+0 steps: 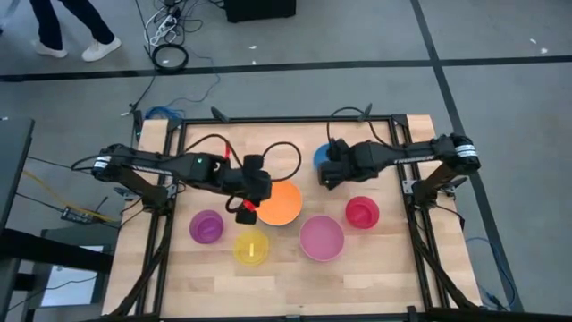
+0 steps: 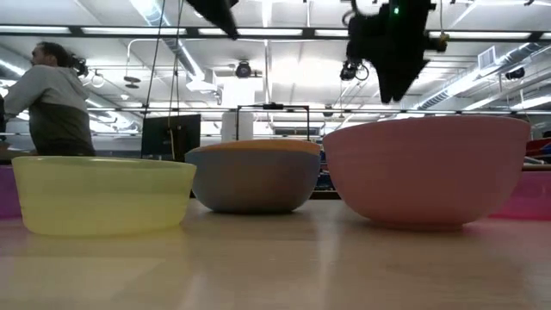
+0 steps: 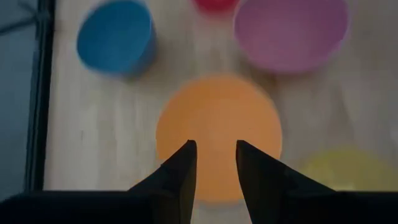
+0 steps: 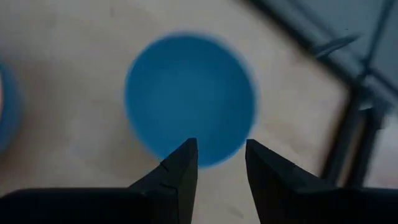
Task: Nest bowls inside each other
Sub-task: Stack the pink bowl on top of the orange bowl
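Observation:
The orange bowl [image 1: 281,204] sits inside a light blue bowl [image 2: 250,185] at the middle of the table. My left gripper [image 3: 214,144] hangs open above the orange bowl's left side [image 1: 250,201], touching nothing. The blue bowl [image 4: 189,99] stands on the table toward the far right [image 1: 320,154]. My right gripper [image 4: 221,143] is open above its near edge [image 1: 329,174], also touching nothing. Purple [image 1: 206,226], yellow [image 1: 251,248], pink [image 1: 322,238] and red [image 1: 362,212] bowls stand singly on the table in front.
A black frame [image 1: 286,119] runs along the table's far edge and down both sides. Bare wood lies along the near edge in front of the bowls. A person [image 2: 56,99] stands in the room beyond the table.

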Controlling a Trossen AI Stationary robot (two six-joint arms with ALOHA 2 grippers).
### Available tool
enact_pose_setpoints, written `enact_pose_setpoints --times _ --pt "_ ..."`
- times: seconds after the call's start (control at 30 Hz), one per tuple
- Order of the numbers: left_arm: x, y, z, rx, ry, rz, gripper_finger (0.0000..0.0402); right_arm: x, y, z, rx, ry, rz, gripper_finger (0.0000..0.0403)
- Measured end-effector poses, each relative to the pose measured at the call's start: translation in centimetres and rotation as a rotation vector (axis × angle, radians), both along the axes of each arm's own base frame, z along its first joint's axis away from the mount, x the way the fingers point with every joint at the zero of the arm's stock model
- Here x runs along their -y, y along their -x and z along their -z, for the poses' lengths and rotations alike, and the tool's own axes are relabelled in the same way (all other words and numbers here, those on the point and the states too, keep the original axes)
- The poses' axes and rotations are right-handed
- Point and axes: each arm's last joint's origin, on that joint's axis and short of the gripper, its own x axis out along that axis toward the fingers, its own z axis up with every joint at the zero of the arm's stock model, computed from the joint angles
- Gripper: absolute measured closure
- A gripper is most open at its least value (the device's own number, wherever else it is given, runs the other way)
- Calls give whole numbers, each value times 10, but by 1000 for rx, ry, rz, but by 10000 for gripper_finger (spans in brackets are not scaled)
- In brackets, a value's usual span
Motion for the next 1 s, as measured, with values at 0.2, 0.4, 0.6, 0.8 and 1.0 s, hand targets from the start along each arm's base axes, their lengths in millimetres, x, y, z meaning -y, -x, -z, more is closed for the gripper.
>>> enact_pose_setpoints --times 0.2,0.4,0.6,0.8,1.0 --pt "-2 15 8 -171 2 -55 280 -13 -3 38 -5 -200 -114 280" --pt "-3 21 11 -227 11 -91 280 -45 -1 57 14 -278 -205 280" --pt "-3 19 10 -205 15 -90 280 -78 -3 56 95 -330 -296 280" --pt "-3 19 10 -205 16 -93 280 -96 0 56 129 -349 -307 280" --pt "-3 19 10 -205 16 -94 280 -108 0 61 129 -352 -317 280"
